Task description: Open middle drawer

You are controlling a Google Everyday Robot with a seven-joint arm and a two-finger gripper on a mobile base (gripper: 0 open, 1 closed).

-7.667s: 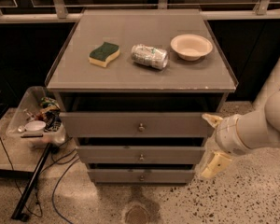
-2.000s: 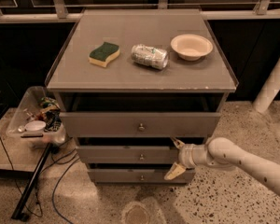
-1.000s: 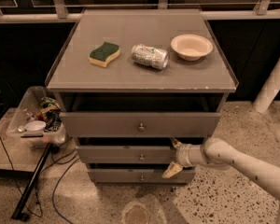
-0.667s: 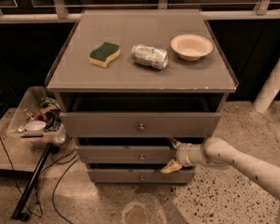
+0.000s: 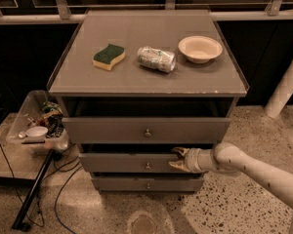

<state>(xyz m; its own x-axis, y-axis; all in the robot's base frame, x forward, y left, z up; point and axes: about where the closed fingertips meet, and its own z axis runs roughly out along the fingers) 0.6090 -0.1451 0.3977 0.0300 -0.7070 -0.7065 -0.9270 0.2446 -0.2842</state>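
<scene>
Claw (image 5: 179,159) has crept left over the last seconds and now sits against the right end of the middle drawer (image 5: 127,163), fingers partly open and closing, holding nothing; the knob (image 5: 147,165) lies just to its left, not yet reached; the drawer front looks unmoved, so I judge the pull has yet to begin; farther back, sponge (image 5: 109,56), can (image 5: 156,59) and bowl (image 5: 200,48) rest as before.

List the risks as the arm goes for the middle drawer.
1. The gripper sits right of the knob on the middle drawer, fingers open; closing there may grab nothing.
2. Its upper finger is close under the top drawer and might snag it.
3. A jerk could roll the can lying on its side.
</scene>
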